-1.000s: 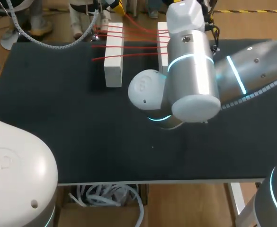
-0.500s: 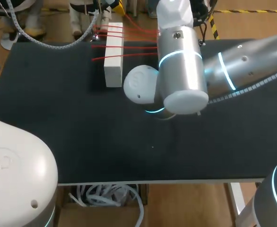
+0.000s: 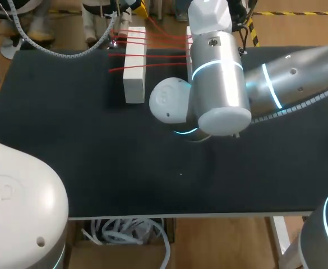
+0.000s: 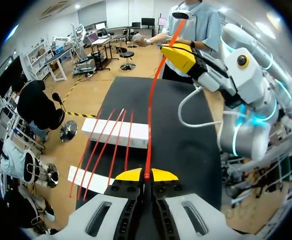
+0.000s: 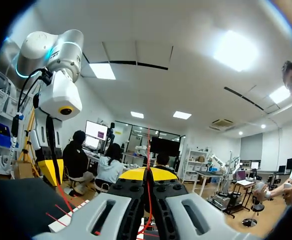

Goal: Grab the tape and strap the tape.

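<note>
The red tape (image 4: 154,95) runs as one slack strand past the end of the white block (image 4: 117,132), pinched between the closed tips of the left gripper (image 4: 146,175) and also clamped in the closed right gripper (image 5: 148,173). Holding both ends, I judge, keeps it ready for laying beside the strands across that block. The right arm (image 3: 220,84) bends low over the dark surface (image 3: 68,140) just beside the block, while the left gripper hangs beyond the block's far end.

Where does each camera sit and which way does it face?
Head: above and behind, looking down on table; right arm mid-view, left arm at corner.
Left wrist: along left gripper, over blocks, toward right arm.
Right wrist: along right gripper, up toward left arm.
Shared: both wrist views show the tape, pinched by their grippers.
</note>
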Tool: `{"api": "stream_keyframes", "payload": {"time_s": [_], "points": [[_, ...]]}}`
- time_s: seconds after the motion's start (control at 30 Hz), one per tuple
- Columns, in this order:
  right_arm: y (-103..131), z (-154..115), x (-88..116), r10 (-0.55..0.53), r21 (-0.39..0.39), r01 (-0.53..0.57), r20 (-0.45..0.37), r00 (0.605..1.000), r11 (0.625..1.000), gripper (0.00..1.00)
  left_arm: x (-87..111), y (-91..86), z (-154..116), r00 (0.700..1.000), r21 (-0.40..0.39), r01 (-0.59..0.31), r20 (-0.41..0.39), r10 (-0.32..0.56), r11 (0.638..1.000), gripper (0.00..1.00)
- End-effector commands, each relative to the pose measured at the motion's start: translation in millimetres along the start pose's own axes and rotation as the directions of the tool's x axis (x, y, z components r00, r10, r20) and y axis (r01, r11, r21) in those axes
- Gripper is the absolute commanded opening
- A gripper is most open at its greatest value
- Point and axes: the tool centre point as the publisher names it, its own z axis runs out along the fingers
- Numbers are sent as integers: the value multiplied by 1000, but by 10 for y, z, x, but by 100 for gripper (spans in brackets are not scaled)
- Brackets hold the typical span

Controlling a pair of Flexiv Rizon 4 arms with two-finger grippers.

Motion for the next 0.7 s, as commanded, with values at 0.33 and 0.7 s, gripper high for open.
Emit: {"api": "stream_keyframes", "payload": {"time_s": [0.33, 0.7], "points": [[4, 27, -60, -216, 57, 216, -10, 976, 975, 0, -2, -6, -6, 1000, -4, 1, -2, -1, 1000, 0], [-59, -28, -182, -641, -75, 637, -74, 764, 768, 0, -2, -6, -6, 1000, -4, 1, -2, -1, 1000, 0]]}}
